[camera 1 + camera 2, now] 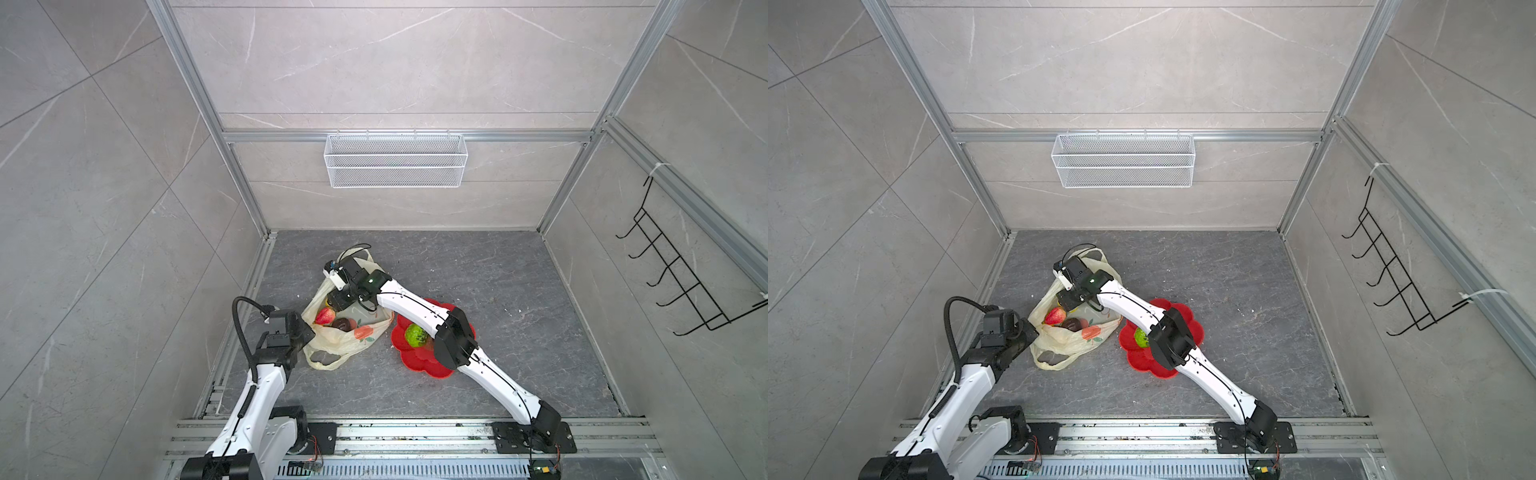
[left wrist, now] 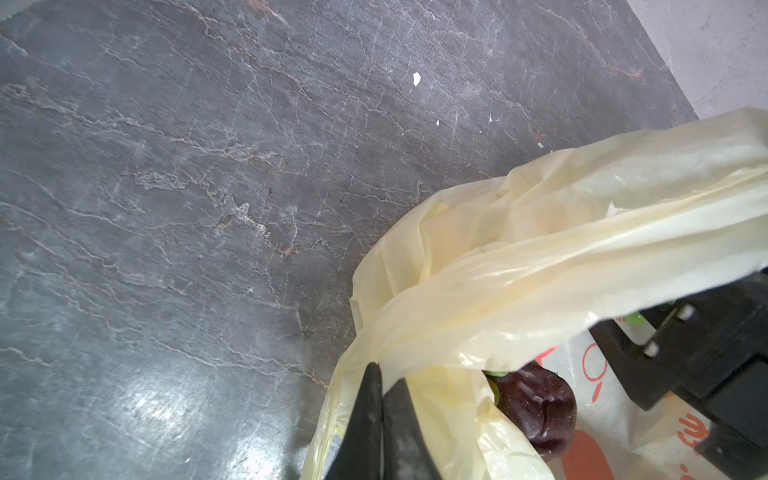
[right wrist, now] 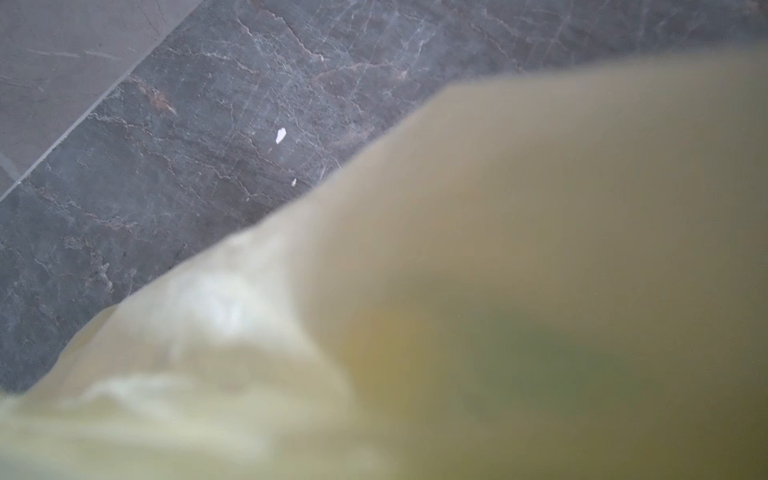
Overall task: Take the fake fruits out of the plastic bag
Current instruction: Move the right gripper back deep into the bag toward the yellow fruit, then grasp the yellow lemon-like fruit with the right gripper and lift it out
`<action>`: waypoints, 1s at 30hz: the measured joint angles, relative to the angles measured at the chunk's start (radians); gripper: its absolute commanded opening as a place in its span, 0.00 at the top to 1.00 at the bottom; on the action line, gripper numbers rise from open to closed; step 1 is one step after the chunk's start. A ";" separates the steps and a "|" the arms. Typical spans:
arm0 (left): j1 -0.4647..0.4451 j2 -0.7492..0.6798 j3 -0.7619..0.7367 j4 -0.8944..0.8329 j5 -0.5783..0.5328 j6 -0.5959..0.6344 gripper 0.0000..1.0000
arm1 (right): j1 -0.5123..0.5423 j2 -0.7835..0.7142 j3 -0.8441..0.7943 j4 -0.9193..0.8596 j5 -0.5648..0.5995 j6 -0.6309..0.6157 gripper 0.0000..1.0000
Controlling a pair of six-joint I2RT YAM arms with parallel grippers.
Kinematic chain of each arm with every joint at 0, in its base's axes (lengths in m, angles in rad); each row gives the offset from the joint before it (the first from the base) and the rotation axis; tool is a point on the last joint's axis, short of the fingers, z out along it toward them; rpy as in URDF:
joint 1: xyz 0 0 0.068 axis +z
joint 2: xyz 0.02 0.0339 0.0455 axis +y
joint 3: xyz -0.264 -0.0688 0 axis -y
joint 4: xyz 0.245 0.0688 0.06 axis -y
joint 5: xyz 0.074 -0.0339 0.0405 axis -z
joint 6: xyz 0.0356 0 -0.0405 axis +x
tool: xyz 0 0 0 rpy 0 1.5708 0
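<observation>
Counting up, one green bumpy ball (image 1: 417,336) is out on the one red plate (image 1: 415,366), at 3 o'clock from the one plastic bag (image 1: 332,341) on the worktop (image 1: 498,291). One red fruit (image 1: 325,316) and one dark brown fruit (image 1: 343,324) show inside the bag, so most of the job is left. The left fingers (image 2: 370,399) pinch the bag's rim tight, and the right fingers (image 2: 665,374) reach inside, but I cannot tell if they hold anything.

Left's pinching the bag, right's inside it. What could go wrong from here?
1. The left gripper is shut on just a thin fold of the bag; if it slips, the mouth may collapse over the red and dark fruit.
2. Bag film blurs the right wrist view, so the right gripper may pinch plastic along with a fruit and drag the bag.
</observation>
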 measured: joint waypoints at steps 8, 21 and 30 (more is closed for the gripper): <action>0.000 0.000 0.000 0.002 0.000 0.000 1.00 | 0.000 -0.009 0.000 -0.043 0.012 0.060 0.35; 0.000 0.000 0.000 0.003 0.000 0.000 1.00 | 0.000 0.008 0.051 -0.096 0.022 0.076 0.28; 0.000 0.000 0.000 0.003 0.000 0.000 1.00 | 0.000 0.009 0.051 -0.095 -0.001 0.086 0.44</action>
